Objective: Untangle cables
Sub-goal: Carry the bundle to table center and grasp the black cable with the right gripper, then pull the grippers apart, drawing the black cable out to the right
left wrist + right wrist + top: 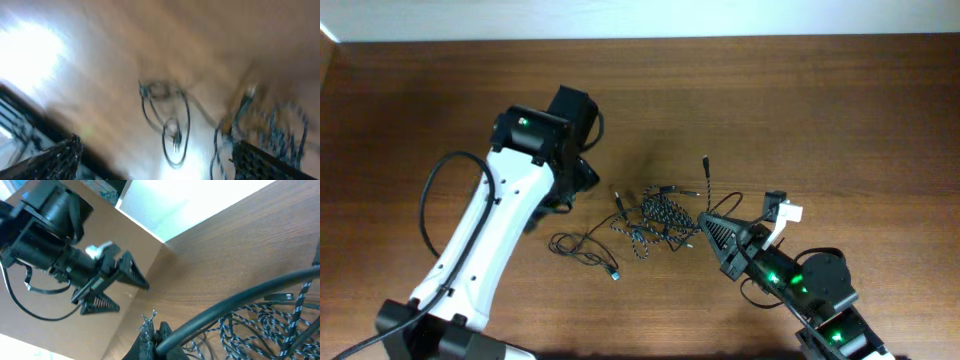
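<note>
Braided black-and-white speckled cable [660,212] lies knotted mid-table on the brown woodgrain table [820,100]. Smooth, thin plain black cable [706,185] threads through the knot. The right gripper [708,222] is pinched closed on it. Left gripper [133,299] hovers nearby, ribbed triangular fingers spread wide, empty.

Left arm [485,235] white with black joints, right arm [805,285] black, both green-lit
</note>
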`<state>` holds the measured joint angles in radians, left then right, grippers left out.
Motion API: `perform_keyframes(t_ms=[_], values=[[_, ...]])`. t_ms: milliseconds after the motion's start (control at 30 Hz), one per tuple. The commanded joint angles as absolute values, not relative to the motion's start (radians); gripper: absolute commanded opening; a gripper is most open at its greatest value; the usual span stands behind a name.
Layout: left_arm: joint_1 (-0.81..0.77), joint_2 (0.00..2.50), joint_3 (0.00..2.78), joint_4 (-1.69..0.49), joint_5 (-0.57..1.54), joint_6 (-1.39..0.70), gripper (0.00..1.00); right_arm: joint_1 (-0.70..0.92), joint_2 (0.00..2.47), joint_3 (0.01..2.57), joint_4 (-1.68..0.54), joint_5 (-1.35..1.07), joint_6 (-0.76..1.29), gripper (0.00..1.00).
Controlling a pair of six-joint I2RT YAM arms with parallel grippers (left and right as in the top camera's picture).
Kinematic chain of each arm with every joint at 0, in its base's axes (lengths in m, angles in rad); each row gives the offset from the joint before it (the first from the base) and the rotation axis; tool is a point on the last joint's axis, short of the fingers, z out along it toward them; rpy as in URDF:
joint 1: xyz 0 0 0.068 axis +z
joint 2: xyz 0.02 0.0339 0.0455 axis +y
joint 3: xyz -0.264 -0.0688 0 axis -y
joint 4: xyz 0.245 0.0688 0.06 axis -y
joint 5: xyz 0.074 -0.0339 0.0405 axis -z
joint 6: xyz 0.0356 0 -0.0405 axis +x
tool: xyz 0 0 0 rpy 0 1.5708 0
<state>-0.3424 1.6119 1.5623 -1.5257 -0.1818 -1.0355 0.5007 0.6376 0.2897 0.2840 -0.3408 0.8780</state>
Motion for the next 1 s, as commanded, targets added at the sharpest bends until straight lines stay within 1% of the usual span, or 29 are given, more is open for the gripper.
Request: perform_keyframes(t_ms=[0,67,167,200,233,267,333,367,400,433,467,500,567,600,667,733,800,867,967], values=[[-0.337,1.602,1.462,-1.510,0.113,-0.938,0.99,0.495,0.630,0.293,0.279,-0.290,0.841,0.04],[-0.338,1.602,1.380,-1.448,0.225,-0.926,0.98,0.495,0.632,0.293,0.270,-0.275,0.818,0.04],[-0.338,1.602,1.200,-1.151,0.380,-0.953,0.89,0.495,0.653,0.293,0.268,-0.276,0.819,0.04],[-0.338,1.602,1.128,-1.043,0.409,-1.013,0.83,0.495,0.665,0.293,0.268,-0.276,0.819,0.04],[-0.338,1.602,1.069,-0.950,0.431,-1.053,0.74,0.495,0.673,0.293,0.269,-0.276,0.819,0.04],[-0.339,1.602,1.032,-0.882,0.443,-1.066,0.67,0.495,0.682,0.293,0.269,-0.276,0.819,0.04],[-0.340,1.602,0.998,-0.812,0.452,-1.088,0.56,0.495,0.694,0.293,0.269,-0.276,0.819,0.04],[-0.347,1.602,0.992,-0.789,0.439,-1.112,0.40,0.496,0.696,0.293,0.269,-0.276,0.819,0.04],[-0.360,1.602,0.992,-0.759,0.410,-1.114,0.22,0.496,0.696,0.293,0.269,-0.276,0.819,0.04],[-0.366,1.602,0.992,-0.752,0.381,-1.114,0.10,0.496,0.696,0.293,0.270,-0.276,0.819,0.04],[-0.371,1.602,0.992,-0.753,0.301,-1.112,0.00,0.496,0.696,0.294,0.270,-0.276,0.819,0.04],[-0.361,1.600,0.994,-0.776,0.173,-1.073,0.00,0.494,0.696,0.294,0.283,-0.275,0.819,0.04],[-0.310,1.589,1.019,-0.844,0.073,-0.948,0.00,0.451,0.696,0.321,0.279,-0.277,0.801,0.04],[-0.238,1.574,1.068,-0.954,-0.010,-0.875,0.00,0.400,0.696,0.368,0.237,-0.280,0.764,0.04],[-0.082,1.551,1.179,-1.124,-0.130,-0.865,0.00,0.301,0.696,0.500,0.043,-0.279,0.685,0.04],[0.072,1.542,1.286,-1.220,-0.136,-0.828,0.00,0.193,0.696,0.670,-0.195,-0.275,0.563,0.04],[0.184,1.542,1.347,-1.259,-0.135,-0.815,0.00,0.081,0.697,0.797,-0.341,-0.274,0.497,0.04],[0.236,1.542,1.349,-1.260,-0.136,-0.813,0.00,-0.039,0.696,0.882,-0.447,-0.278,0.497,0.04],[0.253,1.542,1.349,-1.259,-0.137,-0.813,0.00,-0.104,0.696,0.908,-0.484,-0.278,0.496,0.04]])
